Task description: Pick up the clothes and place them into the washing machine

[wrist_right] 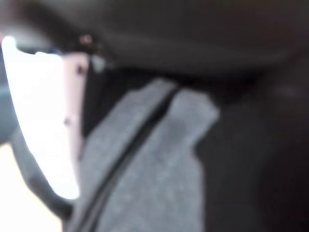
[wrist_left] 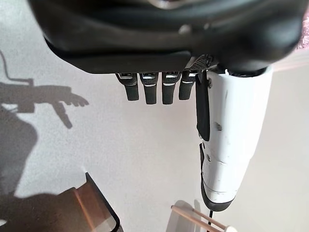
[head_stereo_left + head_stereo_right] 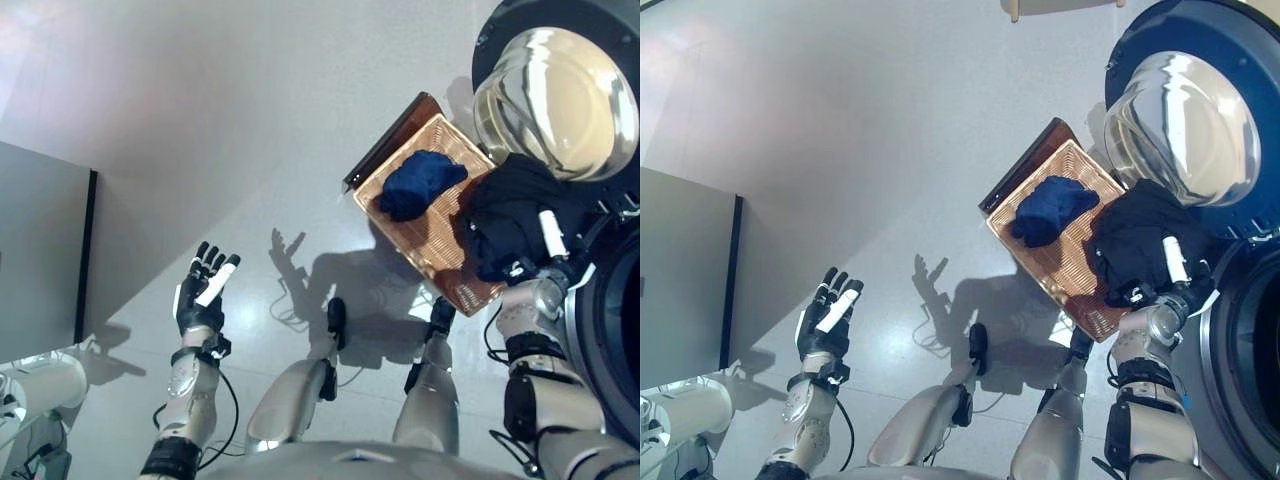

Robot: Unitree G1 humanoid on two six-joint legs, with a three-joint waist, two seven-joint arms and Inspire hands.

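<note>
Wicker is forming the flat rectangular basket (image 3: 436, 236) lying on the glossy pale floor (image 3: 250, 130), with a crumpled dark blue garment (image 3: 420, 183) sitting in it. The right hand (image 3: 545, 262) is gripping a soft, bunched black garment (image 3: 510, 215) over the basket's edge, just beside the washing machine (image 3: 610, 330) and its round, shiny domed door (image 3: 552, 88). The left hand (image 3: 205, 290) is hovering empty over the floor, fingers spread straight.
</note>
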